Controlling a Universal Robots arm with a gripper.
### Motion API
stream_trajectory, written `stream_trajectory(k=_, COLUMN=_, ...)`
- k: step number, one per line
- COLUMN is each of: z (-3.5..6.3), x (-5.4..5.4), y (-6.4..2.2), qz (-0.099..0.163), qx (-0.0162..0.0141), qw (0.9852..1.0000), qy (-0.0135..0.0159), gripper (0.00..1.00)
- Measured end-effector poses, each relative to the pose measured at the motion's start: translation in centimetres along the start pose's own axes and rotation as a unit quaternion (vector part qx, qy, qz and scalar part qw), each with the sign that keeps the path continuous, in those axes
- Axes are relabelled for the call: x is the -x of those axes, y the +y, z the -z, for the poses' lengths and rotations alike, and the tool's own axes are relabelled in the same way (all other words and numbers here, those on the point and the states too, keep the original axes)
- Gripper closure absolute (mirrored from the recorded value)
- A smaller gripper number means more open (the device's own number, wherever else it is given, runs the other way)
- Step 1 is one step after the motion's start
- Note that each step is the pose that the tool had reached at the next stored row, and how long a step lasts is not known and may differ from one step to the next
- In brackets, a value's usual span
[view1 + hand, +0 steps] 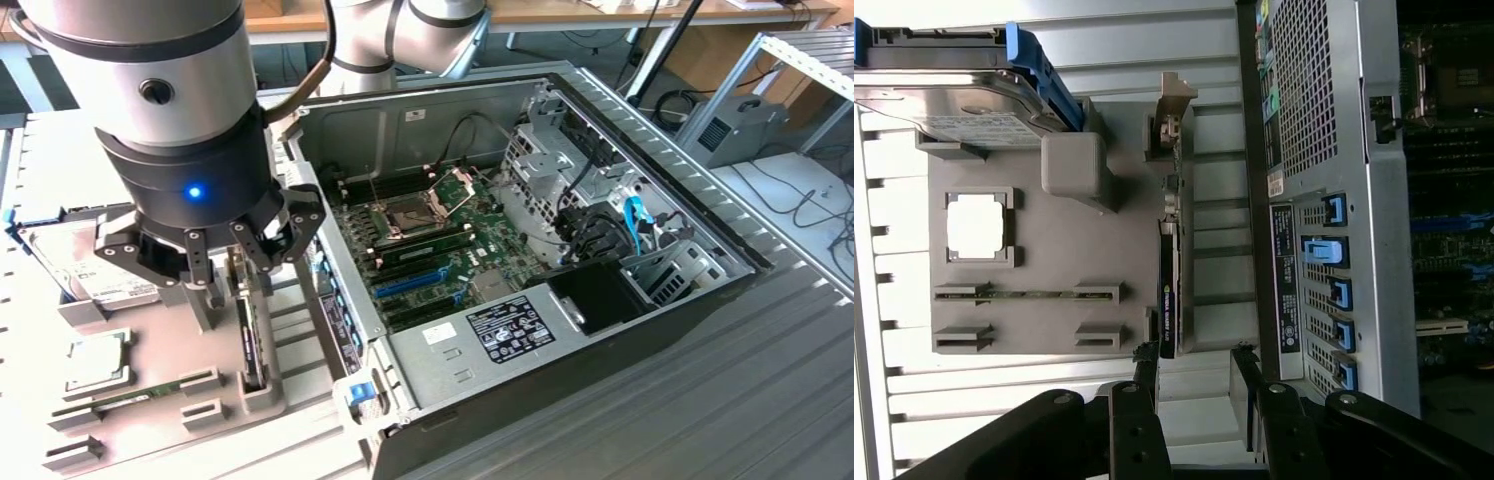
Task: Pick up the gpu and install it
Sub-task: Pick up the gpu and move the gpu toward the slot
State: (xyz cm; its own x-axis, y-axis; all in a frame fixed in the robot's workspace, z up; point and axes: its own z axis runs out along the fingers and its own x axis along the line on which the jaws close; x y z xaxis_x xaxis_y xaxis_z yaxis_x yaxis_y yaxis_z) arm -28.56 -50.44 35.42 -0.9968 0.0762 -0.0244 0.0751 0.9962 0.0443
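Ribbed grey metal sheeting (694, 400) is seen as the work surface, with desks and cables in the background. On it, an open computer case (400, 125) is laid on its side, so that the green motherboard (434, 255) and its empty processor socket (414, 212) are exposed. On the exterior view's left, just beside the case, a grey fixture plate (154, 335) is set, and 4 parts are kept on it. A silver hard drive (80, 275) with a white label is held at the far end, a square processor chip (96, 352) is seated in a frame, and a long narrow memory stick (134, 397) is laid between small blocks. The gpu (250, 345) is stood on its edge in a slotted holder along the side of the plate nearest the case, so that only its thin dark profile is presented. The gripper (224, 275) is positioned directly above the gpu's farther end, with its 2 black fingers (1146, 365) partly open and nothing held between them. In the wrist view, the gpu (1167, 290) is lined up within the gap of the gripper (1194, 372), closer to 1 finger than the other. Whether that finger touches the card cannot be told. A row of blue tabs (1337, 290) is seen on the rear panel of the case.
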Motion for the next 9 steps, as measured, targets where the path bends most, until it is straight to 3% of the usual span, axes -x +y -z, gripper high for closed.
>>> stream_trajectory(k=9, z=-0.21, x=-0.01, y=-0.01, qz=0.0, qx=0.0, qw=1.0, qy=0.0, gripper=0.58)
